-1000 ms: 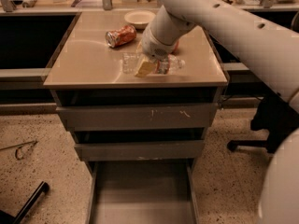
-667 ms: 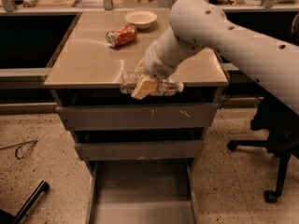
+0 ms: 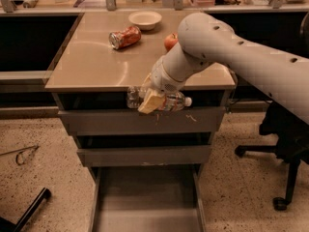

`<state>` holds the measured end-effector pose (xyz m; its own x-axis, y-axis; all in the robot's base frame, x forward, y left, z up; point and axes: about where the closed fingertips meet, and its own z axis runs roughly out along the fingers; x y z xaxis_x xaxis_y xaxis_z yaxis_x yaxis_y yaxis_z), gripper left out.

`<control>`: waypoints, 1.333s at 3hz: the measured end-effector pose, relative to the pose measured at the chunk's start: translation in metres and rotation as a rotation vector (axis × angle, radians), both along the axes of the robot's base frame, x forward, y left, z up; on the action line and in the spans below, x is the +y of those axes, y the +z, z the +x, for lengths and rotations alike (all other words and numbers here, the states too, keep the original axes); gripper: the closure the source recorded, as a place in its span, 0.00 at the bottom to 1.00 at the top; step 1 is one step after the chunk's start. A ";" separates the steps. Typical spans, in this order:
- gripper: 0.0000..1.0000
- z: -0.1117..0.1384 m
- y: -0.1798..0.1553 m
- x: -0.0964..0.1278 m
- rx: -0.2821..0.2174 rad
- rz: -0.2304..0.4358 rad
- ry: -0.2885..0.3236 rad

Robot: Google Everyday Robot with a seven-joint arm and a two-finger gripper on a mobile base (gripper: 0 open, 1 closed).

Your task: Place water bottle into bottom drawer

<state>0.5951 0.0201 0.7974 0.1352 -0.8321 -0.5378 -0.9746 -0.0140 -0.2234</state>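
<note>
My gripper [image 3: 150, 100] is shut on the water bottle [image 3: 171, 102], a small clear crinkly bottle held sideways with its white cap pointing right. It hangs just in front of the cabinet's front edge, level with the top drawer front, well above the floor. The bottom drawer [image 3: 145, 199] is pulled out below, a shallow grey tray with a plain floor and nothing in it. The bottle is above the drawer's back part.
On the cabinet top [image 3: 91, 64] lie a crushed red soda can [image 3: 125, 36], a white bowl [image 3: 145, 19] and an apple [image 3: 170, 41]. The two upper drawers [image 3: 140, 122] are shut. An office chair [image 3: 285, 144] stands at the right. A dark pole [image 3: 29, 211] lies on the floor at the left.
My gripper has carried the water bottle off the cabinet top, forward and down past the front edge. It now hangs in front of the top drawer.
</note>
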 end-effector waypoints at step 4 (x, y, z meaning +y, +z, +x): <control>1.00 -0.082 -0.113 0.013 0.076 0.128 -0.022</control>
<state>0.5133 0.0332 0.6847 0.0728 -0.7587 -0.6474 -0.9885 0.0314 -0.1480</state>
